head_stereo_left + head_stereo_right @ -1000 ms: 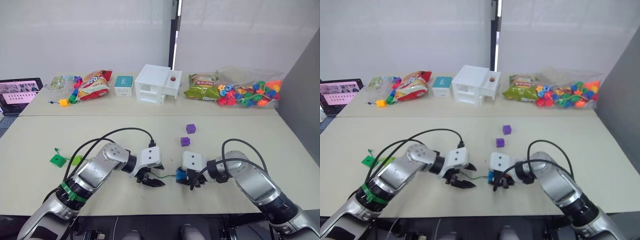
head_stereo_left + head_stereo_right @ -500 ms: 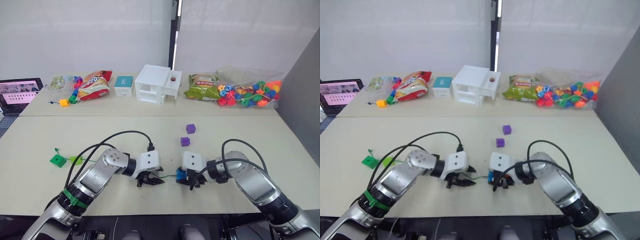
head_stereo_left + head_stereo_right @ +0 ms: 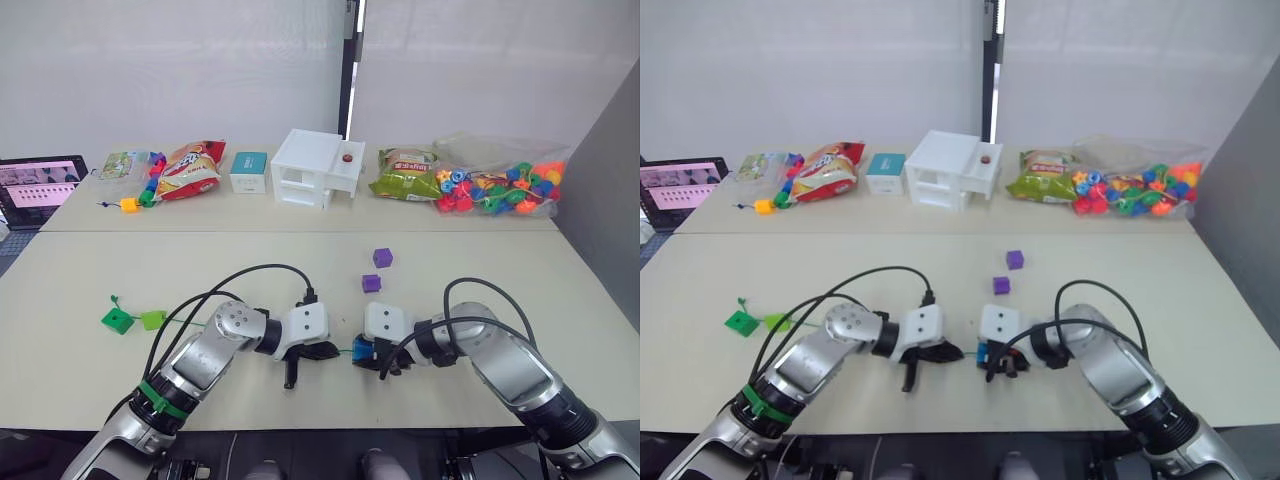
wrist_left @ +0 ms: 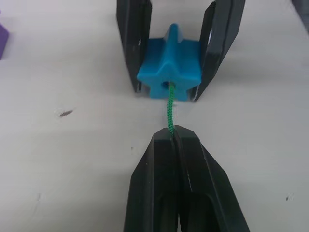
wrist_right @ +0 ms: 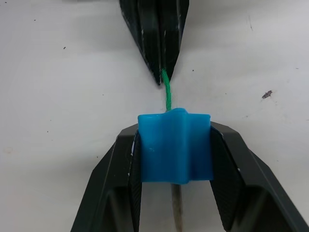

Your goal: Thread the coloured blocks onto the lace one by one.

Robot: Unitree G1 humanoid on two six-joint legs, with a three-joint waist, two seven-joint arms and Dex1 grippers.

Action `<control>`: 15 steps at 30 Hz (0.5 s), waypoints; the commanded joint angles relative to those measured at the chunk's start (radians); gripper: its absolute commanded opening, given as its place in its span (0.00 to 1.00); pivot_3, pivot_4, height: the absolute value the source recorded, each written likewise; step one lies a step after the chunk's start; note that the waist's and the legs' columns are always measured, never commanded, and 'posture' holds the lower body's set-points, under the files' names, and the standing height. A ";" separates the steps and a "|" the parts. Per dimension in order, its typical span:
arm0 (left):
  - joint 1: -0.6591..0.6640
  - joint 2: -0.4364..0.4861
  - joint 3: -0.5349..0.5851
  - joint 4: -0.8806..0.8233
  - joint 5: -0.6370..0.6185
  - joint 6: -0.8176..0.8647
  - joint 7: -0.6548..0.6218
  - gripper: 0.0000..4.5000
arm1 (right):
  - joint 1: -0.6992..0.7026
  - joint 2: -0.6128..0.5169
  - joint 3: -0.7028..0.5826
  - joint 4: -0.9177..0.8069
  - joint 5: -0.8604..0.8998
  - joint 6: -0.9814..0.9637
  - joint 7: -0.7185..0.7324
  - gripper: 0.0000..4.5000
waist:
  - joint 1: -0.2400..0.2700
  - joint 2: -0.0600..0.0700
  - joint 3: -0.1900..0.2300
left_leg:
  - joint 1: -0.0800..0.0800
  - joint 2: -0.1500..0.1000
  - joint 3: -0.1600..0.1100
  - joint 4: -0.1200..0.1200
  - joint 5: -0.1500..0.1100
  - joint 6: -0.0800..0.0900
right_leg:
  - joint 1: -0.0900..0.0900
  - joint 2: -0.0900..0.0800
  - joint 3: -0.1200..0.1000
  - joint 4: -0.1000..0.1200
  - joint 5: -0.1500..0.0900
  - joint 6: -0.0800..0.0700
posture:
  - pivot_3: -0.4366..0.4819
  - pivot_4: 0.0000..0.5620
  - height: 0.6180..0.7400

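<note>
Blue plastic, star-shaped in outline, the block [image 5: 175, 147] sits clamped between the two black fingers of the right end effector [image 5: 175, 154], low over the pale surface [image 3: 500, 270]. The green lace [image 4: 170, 108] enters the hole in the block's face, and its greyish stiff tip [image 5: 177, 212] pokes out on the far side of the block, between the right fingers. The left end effector [image 4: 175, 137] is just beside the blue block, facing it, fingers pressed together and pinching the lace a short way from the hole. Away from the block, the lace runs past the left arm to a dark green block [image 3: 116, 320] and a light green block [image 3: 152, 319], which lie side by side well apart from the blue block. Two purple blocks [image 3: 371, 283] rest on the surface beyond the blue block, near it, one [image 3: 381, 258] a little farther than the other. Well beyond the blue block, at the back of the surface, stand a white box [image 3: 315, 168], snack bags [image 3: 190, 168], and a clear bag of multicoloured beads [image 3: 497, 188].
</note>
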 commanded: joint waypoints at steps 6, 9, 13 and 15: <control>-0.030 -0.035 -0.003 -0.035 0.010 0.022 0.014 0.01 | 0.013 0.013 0.039 0.016 -0.001 0.030 -0.009 0.30 | -0.005 0.000 0.000 | 0.000 0.000 0.000 0.000 0.000 0.000 | 0.000 0.000 0.000 0.000 0.000 0.000 | 0.48 0.27 1.00; -0.027 -0.027 0.008 -0.048 0.002 0.049 0.013 0.01 | 0.012 0.013 0.041 0.024 -0.004 0.030 -0.011 0.30 | -0.007 0.000 0.000 | 0.000 0.000 0.000 0.000 0.000 0.000 | 0.000 0.000 0.000 0.000 0.000 0.000 | 0.48 0.27 1.00; -0.025 -0.001 0.027 -0.080 -0.032 0.100 -0.014 0.18 | 0.017 0.013 0.036 0.023 -0.001 0.039 -0.019 0.30 | -0.010 0.000 0.000 | 0.000 0.000 0.000 0.000 0.000 0.000 | 0.000 0.000 0.000 0.000 0.000 0.000 | 0.48 0.27 1.00; -0.028 0.025 0.023 -0.093 -0.035 0.110 -0.034 0.32 | 0.021 0.020 0.014 0.020 0.006 0.045 -0.035 0.53 | -0.013 0.000 0.000 | 0.000 0.000 0.000 0.000 0.000 0.000 | 0.000 0.000 0.000 0.000 0.000 0.000 | 0.48 0.27 1.00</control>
